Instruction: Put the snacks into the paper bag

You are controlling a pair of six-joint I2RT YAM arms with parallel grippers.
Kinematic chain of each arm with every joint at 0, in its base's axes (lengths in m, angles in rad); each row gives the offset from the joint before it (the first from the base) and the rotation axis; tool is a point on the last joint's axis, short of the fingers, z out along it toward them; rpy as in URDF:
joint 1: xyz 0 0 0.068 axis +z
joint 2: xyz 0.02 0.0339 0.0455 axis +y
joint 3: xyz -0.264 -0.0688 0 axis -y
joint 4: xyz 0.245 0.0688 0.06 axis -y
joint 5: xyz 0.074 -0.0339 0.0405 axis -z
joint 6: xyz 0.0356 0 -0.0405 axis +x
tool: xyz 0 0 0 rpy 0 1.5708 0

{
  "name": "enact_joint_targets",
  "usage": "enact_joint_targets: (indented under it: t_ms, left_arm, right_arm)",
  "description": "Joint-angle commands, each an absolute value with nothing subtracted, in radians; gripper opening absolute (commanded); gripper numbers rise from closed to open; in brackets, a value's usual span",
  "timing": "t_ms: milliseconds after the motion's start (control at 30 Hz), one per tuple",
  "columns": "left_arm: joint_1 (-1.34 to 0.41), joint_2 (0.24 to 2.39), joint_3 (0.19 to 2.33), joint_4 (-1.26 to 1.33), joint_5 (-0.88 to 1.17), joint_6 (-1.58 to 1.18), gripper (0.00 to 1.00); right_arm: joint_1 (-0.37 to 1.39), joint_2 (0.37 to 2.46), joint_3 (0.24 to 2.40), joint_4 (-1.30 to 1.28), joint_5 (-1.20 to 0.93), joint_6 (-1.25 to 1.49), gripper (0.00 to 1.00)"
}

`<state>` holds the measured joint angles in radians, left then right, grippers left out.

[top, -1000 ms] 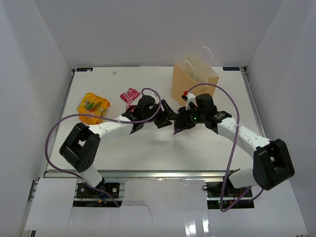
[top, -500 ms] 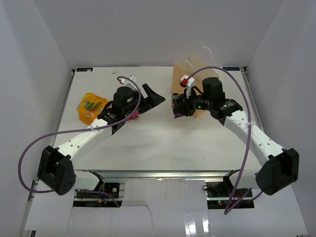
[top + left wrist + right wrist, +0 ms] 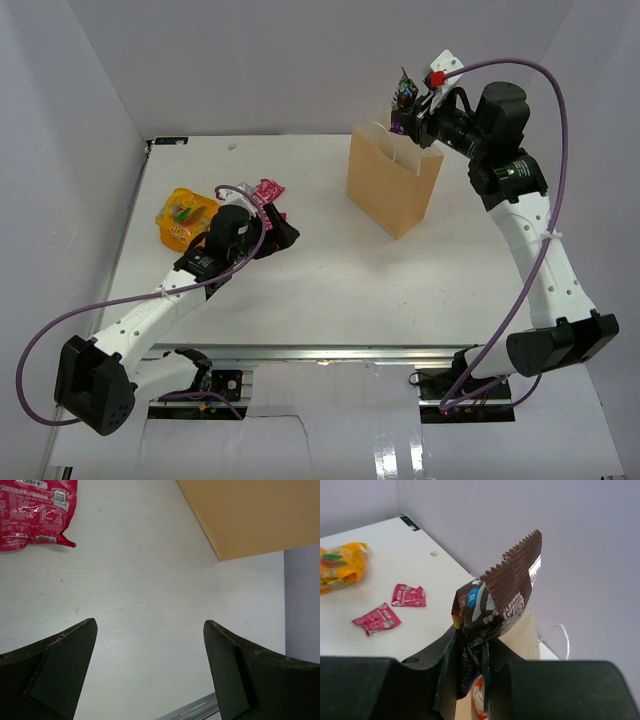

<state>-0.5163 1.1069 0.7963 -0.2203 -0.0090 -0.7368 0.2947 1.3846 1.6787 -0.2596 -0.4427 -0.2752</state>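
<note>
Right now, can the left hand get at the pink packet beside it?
Probably yes: the left hand is open, only table surface separates it from the pink packet, and nothing lies on the packet.

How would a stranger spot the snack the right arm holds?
Find the tall tan paper bag on the table. Above its open top, the right gripper pinches a dark brown packet with a saw-tooth edge; the pink packets and orange bag lie on the table.

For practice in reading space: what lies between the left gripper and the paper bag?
Only bare table; the left wrist view shows it between the left gripper and paper bag.
</note>
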Motion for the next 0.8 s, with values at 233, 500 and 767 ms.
enact_joint_targets:
  t_ms: [233,500,767]
  left_arm:
    - [-0.483,1.150,0.811,-0.319,-0.089,-0.732,0.98]
    - [-0.445,1.343,0.940,-0.426,-0.158,-0.808,0.98]
    - [-0.411,1.574,1.080,-0.534,-0.216,-0.839,0.98]
  right_arm:
    - [0.256,1.561,1.686,-0.190,-0.259,-0.377,0.24]
    - [0.245,1.586,1.608,-0.179,-0.236,-0.436,0.33]
    - [0.219,1.477,1.523,-0.207,-0.290,-0.393,0.73]
